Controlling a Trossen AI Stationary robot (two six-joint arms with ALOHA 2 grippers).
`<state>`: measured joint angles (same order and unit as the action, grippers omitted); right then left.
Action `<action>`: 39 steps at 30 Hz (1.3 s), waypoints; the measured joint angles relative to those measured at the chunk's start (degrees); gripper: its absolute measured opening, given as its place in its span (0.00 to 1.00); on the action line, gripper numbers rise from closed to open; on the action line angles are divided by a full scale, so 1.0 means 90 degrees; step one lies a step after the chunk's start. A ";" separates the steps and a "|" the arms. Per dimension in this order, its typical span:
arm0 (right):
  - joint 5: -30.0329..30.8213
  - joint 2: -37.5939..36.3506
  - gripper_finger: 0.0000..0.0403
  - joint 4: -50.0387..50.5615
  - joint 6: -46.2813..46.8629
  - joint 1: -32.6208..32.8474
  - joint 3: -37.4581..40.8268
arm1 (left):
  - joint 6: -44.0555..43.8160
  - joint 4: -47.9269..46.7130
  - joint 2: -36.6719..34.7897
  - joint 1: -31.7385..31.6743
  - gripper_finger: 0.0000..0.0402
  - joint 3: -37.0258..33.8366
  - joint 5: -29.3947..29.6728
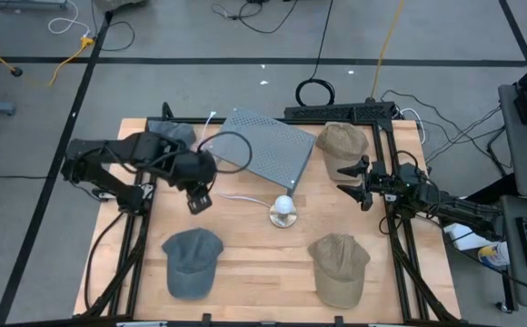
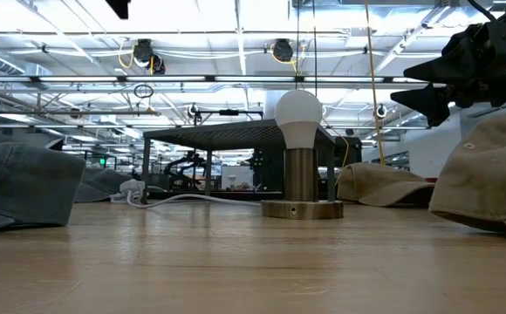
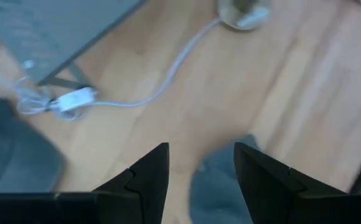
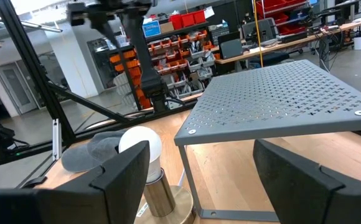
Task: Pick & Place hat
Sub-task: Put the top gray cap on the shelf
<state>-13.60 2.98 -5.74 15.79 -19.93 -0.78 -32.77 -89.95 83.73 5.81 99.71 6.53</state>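
Observation:
Several caps lie on the wooden table. A grey cap [image 1: 193,262] rests crown up near the left front, and a tan cap [image 1: 339,268] near the right front. Another tan cap [image 1: 341,145] sits at the far right, and a second grey cap [image 1: 177,136] lies partly under my left arm. My left gripper [image 1: 198,202] hovers open above the table, just beyond the near grey cap [image 3: 218,186]. My right gripper [image 1: 354,179] hangs open beside the far tan cap, facing the lamp [image 4: 144,155]; it also shows in the low view [image 2: 427,83].
A grey perforated metal stand [image 1: 263,145] sits at the table's far middle. A small lamp with a white bulb [image 1: 283,212] stands at the centre, its white cord [image 3: 168,81] trailing left. Black frame rails [image 1: 392,227] run along both table sides. Bare wood lies between the two near caps.

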 joint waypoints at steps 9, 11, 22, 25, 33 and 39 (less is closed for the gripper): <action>0.0001 0.0000 0.69 0.0001 0.0000 0.0000 -0.0001 | 0.0733 -0.0004 -0.0001 -0.1198 0.45 -0.0458 0.0448; 0.0001 0.0000 0.69 0.0000 0.0000 0.0001 0.0000 | 0.1037 -0.0005 -0.0001 -0.1512 0.45 -0.0565 0.0455; 0.0001 0.0000 0.69 0.0000 0.0000 0.0001 -0.0002 | 0.1507 -0.0010 -0.0001 -0.3200 0.45 -0.1331 0.0457; 0.0001 0.0000 0.69 0.0000 0.0000 0.0001 -0.0001 | 0.1360 -0.0010 -0.0001 -0.3696 0.45 -0.1437 0.0491; 0.0001 0.0000 0.69 0.0000 0.0000 -0.0001 0.0000 | 0.1182 -0.0007 -0.0001 -0.4931 0.45 -0.1538 0.1150; 0.0001 0.0000 0.69 0.0001 0.0000 0.0000 -0.0002 | 0.1002 -0.0007 -0.0001 -0.5852 0.45 -0.1538 0.1146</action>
<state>-13.58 2.98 -5.73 15.79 -19.93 -0.80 -23.75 -90.02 83.72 -46.86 85.86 16.85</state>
